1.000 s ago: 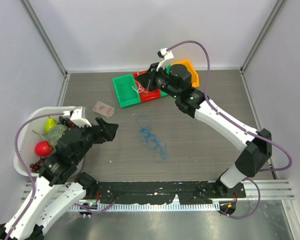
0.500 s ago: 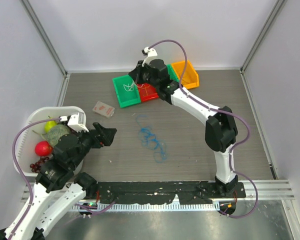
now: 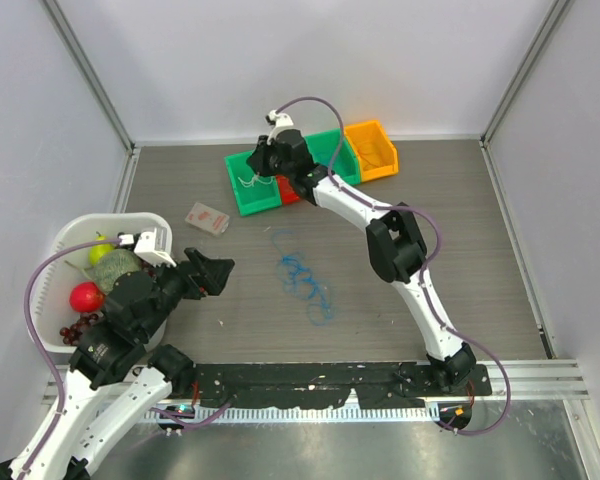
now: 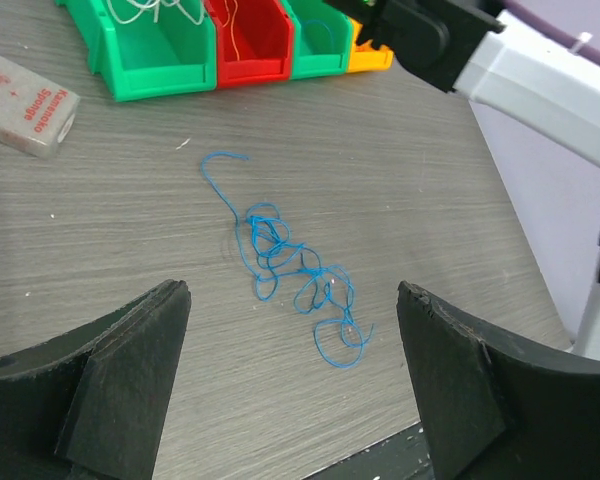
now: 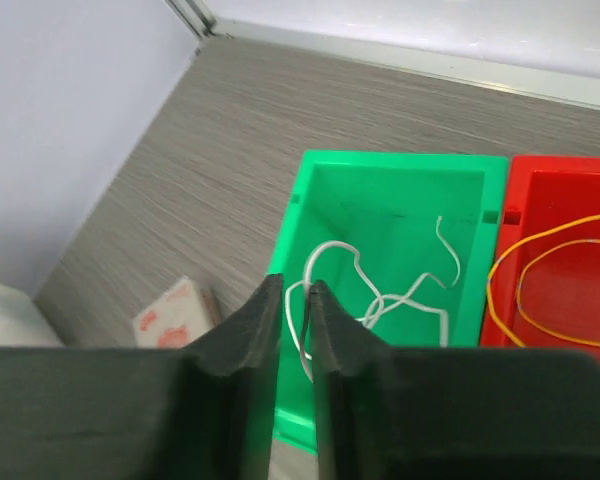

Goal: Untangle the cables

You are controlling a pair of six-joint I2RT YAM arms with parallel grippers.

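One legible marking: red lettering on the small white packet [image 4: 25, 108] left of the green bin [image 4: 150, 80], ending in "Sponge" (preceding word unclear).

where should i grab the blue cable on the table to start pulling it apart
On the blue cable, grip the hooked free tail, which trails clear of the knot toward the bins. Come straight down from above: the strand lies flat on the table.

At least three cables [image 4: 290, 270], four bins [image 4: 155, 82], one sponge [image 4: 25, 110], one basket [image 3: 55, 245].
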